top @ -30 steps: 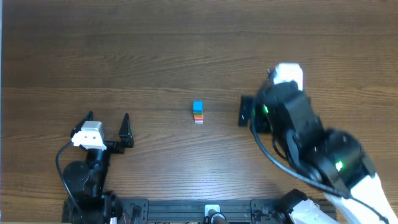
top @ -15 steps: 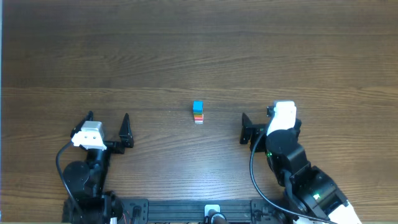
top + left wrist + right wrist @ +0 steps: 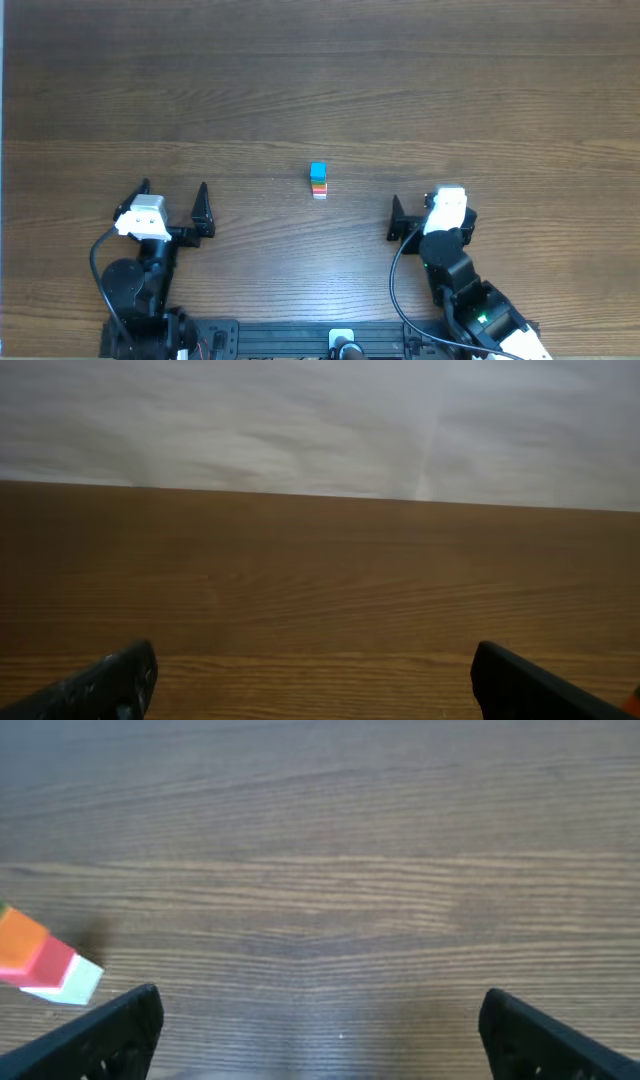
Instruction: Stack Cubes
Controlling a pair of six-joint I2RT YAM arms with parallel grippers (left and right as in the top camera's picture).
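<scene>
Pulling back to the lower right of the top view, the right arm now sits folded close to its base. A second ago it stretched high up the right side, and half a second ago it was partway down. With it the right end effector sits lower than before, right of centre, well apart from the cube stack. No change for the left arm: lower left, same pose in all three top frames. Stack also unmoved at frame centre.

Counts: two arms, two end effectors, one stack. From above, the stack shows a blue cube on top, an orange band under it, then reddish and whitish at the bottom, resting on the wooden surface. Four colours read; the exact cube count is hard to tell from this angle. At the left edge of the right wrist view the stack is cut off by the frame: one orange cube, one red cube and one white cube, touching in a row.

On the left end effector the fingers are spread wide, with nothing held and wood grain between them in its wrist view. The right end effector's two dark fingers sit at the bottom corners of its wrist view, wide apart, holding nothing, with the stack off to one side and not between them. One pale wall runs across the top of the left wrist view.
</scene>
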